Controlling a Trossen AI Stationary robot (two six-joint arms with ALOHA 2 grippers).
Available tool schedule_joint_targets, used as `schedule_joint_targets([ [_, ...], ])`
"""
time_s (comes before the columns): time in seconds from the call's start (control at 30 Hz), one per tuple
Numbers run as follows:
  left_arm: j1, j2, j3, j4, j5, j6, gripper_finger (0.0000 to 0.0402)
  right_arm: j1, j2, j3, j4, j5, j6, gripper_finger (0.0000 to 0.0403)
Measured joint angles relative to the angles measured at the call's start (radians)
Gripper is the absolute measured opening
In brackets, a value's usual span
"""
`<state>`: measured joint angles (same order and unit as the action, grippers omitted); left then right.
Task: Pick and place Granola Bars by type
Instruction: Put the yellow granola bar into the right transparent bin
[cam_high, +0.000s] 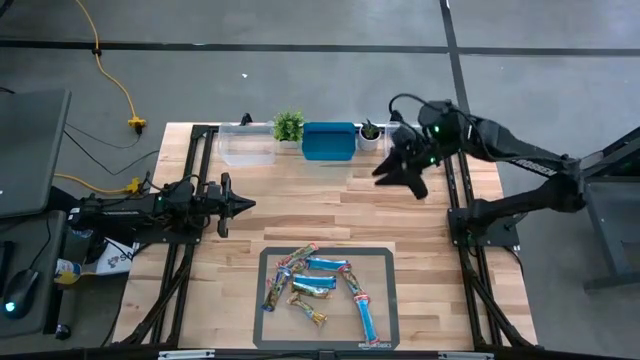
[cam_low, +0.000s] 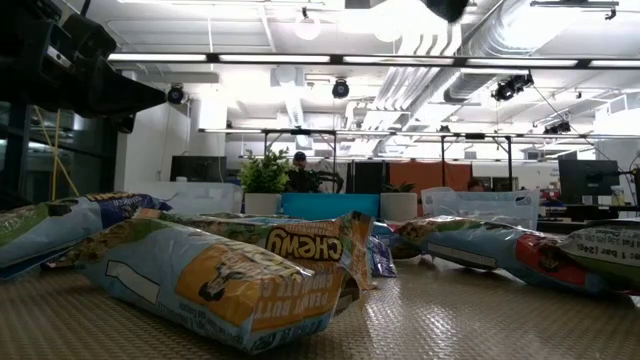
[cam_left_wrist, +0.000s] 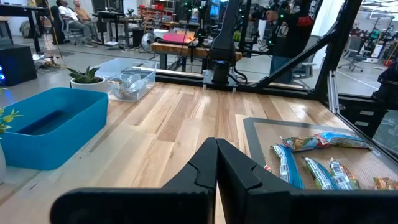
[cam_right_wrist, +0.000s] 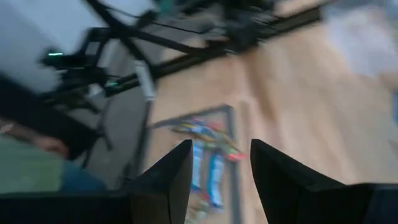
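Note:
Several granola bars (cam_high: 320, 285) in shiny light blue and red/brown wrappers lie loose on a grey mat (cam_high: 385, 258) near the table's near edge; they fill the low view (cam_low: 240, 275) and show in the left wrist view (cam_left_wrist: 311, 163) and right wrist view (cam_right_wrist: 208, 158). My left gripper (cam_high: 248, 205) hovers shut at the table's left side, pointing right, its fingers together (cam_left_wrist: 216, 163). My right gripper (cam_high: 385, 175) is open and empty above the table's far right, near the blue bin, its fingers apart (cam_right_wrist: 221, 171).
At the far edge stand a clear tub (cam_high: 247, 143), a green potted plant (cam_high: 288, 127), a blue bin (cam_high: 329, 141) and a small white-potted plant (cam_high: 370, 134). Another clear tub (cam_left_wrist: 132, 82) holds wrappers. Bare wood (cam_high: 320, 210) lies between arms and mat.

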<state>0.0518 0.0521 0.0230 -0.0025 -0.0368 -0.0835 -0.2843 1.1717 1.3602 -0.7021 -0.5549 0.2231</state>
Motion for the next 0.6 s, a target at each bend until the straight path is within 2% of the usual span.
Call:
schedule_joint_targets([
  [0.27, 0.0, 0.0, 0.0, 0.0, 0.0, 0.0, 0.0001, 0.255, 0.018, 0.0, 0.246, 0.056, 0.13, 0.0141],
  [0.6, 0.0, 0.0, 0.0, 0.0, 0.0, 0.0, 0.0001, 0.535, 0.116, 0.0, 0.5, 0.319, 0.188, 0.0138],
])
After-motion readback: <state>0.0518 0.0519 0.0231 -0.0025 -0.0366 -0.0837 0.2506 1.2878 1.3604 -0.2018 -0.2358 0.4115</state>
